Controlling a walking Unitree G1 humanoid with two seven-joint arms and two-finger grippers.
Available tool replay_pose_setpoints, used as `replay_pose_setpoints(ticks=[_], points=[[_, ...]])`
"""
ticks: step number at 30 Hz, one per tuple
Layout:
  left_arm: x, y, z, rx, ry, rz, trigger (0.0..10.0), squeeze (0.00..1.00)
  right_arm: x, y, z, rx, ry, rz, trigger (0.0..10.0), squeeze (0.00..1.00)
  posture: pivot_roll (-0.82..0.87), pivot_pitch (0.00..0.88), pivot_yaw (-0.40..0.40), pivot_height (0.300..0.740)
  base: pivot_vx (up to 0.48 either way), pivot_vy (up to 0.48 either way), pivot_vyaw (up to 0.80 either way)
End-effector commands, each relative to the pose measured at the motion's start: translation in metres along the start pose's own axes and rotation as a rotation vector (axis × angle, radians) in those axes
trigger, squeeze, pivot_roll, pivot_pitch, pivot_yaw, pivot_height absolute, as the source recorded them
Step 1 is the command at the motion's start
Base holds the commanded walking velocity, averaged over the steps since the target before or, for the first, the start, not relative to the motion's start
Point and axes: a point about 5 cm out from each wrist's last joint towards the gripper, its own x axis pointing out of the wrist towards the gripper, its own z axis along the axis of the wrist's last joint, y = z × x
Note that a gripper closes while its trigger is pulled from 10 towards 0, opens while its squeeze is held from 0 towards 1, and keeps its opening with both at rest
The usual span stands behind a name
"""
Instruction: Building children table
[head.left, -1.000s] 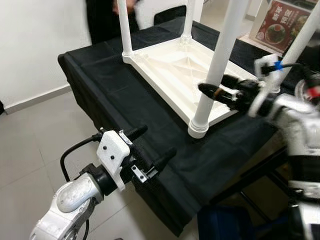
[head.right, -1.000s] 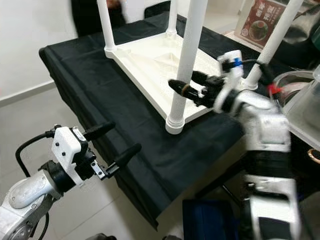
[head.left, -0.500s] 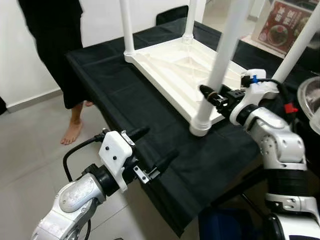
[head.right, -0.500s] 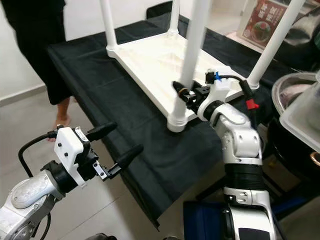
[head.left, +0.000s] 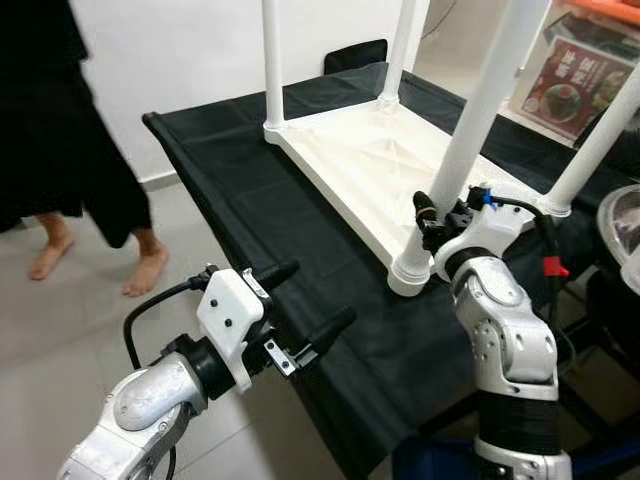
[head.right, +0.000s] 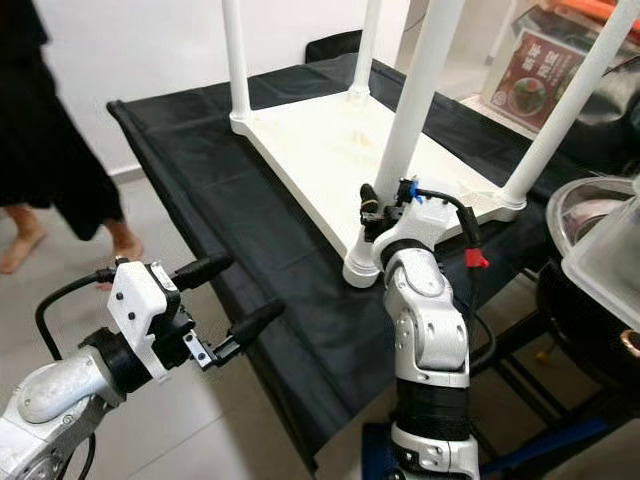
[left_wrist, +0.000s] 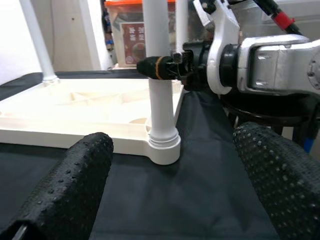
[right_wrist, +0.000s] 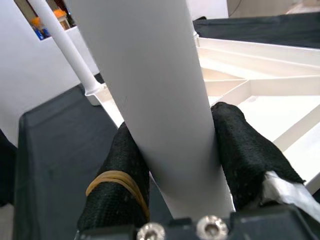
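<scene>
A white children's table (head.left: 350, 165) lies upside down on a table with a black cloth (head.left: 240, 200), its white legs pointing up. My right gripper (head.right: 372, 205) is shut on the near leg (head.left: 478, 125), low down, just above its socket. In the right wrist view both black fingers (right_wrist: 120, 190) press against the leg (right_wrist: 150, 75) from either side. My left gripper (head.left: 318, 291) hangs open in the air by the cloth's front edge, holding nothing. Its left wrist view looks between its fingers (left_wrist: 75, 185) at the same leg (left_wrist: 159, 85).
A person in black (head.left: 50, 150) walks barefoot on the floor at the left. A red printed box (head.left: 580, 80) stands at the back right. A metal bowl (head.right: 585, 195) and a clear container (head.right: 610, 250) sit at the right edge.
The camera has shifted. My right arm has swung to the left while its gripper stays at the near leg. The person has walked off to the left. My left gripper is unchanged.
</scene>
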Motion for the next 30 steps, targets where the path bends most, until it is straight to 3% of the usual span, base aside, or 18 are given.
replay_pose_setpoints(ticks=[1, 2, 3, 4, 5, 8, 12, 20, 21, 27, 28, 30], points=[[-0.001, 0.001, -0.003, -0.003, 0.019, 0.002, 10.0, 0.00, 0.001, -0.004, -0.016, 0.083, 0.082, -0.003, 10.0, 0.00, -0.01, 0.127, -0.056, 0.740, 0.000, 0.000, 0.00], [0.000, 0.001, -0.003, -0.002, 0.020, 0.002, 10.0, 0.00, 0.003, 0.002, -0.009, 0.107, 0.063, 0.053, 10.0, 0.00, -0.01, 0.127, -0.058, 0.740, 0.000, 0.000, 0.00], [0.000, 0.001, -0.004, -0.002, 0.019, 0.001, 10.0, 0.00, 0.004, 0.006, 0.002, 0.089, 0.023, 0.141, 10.0, 0.46, 0.00, 0.122, -0.063, 0.740, 0.000, 0.000, 0.00], [0.000, 0.001, -0.004, -0.002, 0.019, 0.001, 10.0, 0.00, 0.004, 0.006, 0.002, 0.089, 0.023, 0.141, 10.0, 0.46, 0.00, 0.122, -0.063, 0.740, 0.000, 0.000, 0.00], [0.000, 0.001, -0.004, -0.002, 0.019, 0.000, 10.0, 0.00, 0.004, 0.010, 0.011, 0.072, 0.001, 0.243, 10.0, 1.00, 0.00, 0.119, -0.067, 0.740, 0.000, 0.000, 0.00], [0.000, 0.000, -0.004, -0.002, 0.019, 0.000, 10.0, 0.00, 0.003, 0.012, 0.023, 0.035, -0.019, 0.363, 10.0, 1.00, 0.00, 0.117, -0.067, 0.740, 0.000, 0.000, 0.00], [-0.001, 0.000, -0.003, 0.000, 0.019, 0.005, 10.0, 0.00, 0.010, -0.002, 0.036, -0.023, -0.027, 0.471, 10.0, 1.00, 0.01, 0.121, -0.074, 0.740, 0.000, 0.000, 0.00], [-0.003, -0.001, -0.003, 0.000, 0.022, 0.010, 10.0, 0.00, 0.023, -0.018, 0.041, -0.145, -0.033, 0.538, 10.0, 1.00, 0.02, 0.131, -0.072, 0.740, 0.000, 0.000, 0.00], [-0.003, -0.001, -0.002, -0.001, 0.023, 0.010, 10.0, 0.00, 0.024, -0.017, 0.041, -0.154, -0.033, 0.563, 10.0, 0.00, 0.02, 0.132, -0.073, 0.740, 0.000, 0.000, 0.00], [-0.005, -0.003, -0.003, 0.000, 0.031, 0.010, 10.0, 0.00, 0.032, -0.020, 0.044, -0.205, -0.033, 0.599, 10.0, 0.00, 0.03, 0.138, -0.074, 0.740, 0.000, 0.000, 0.00], [-0.006, -0.003, -0.003, -0.001, 0.033, 0.012, 10.0, 0.00, 0.034, -0.024, 0.047, -0.204, -0.035, 0.610, 0.0, 0.00, 0.03, 0.142, -0.072, 0.740, 0.000, 0.000, 0.00], [-0.006, -0.003, -0.003, -0.002, 0.033, 0.013, 10.0, 0.00, 0.033, -0.026, 0.048, -0.204, -0.035, 0.619, 0.0, 0.00, 0.03, 0.142, -0.072, 0.740, 0.000, 0.000, 0.00]])
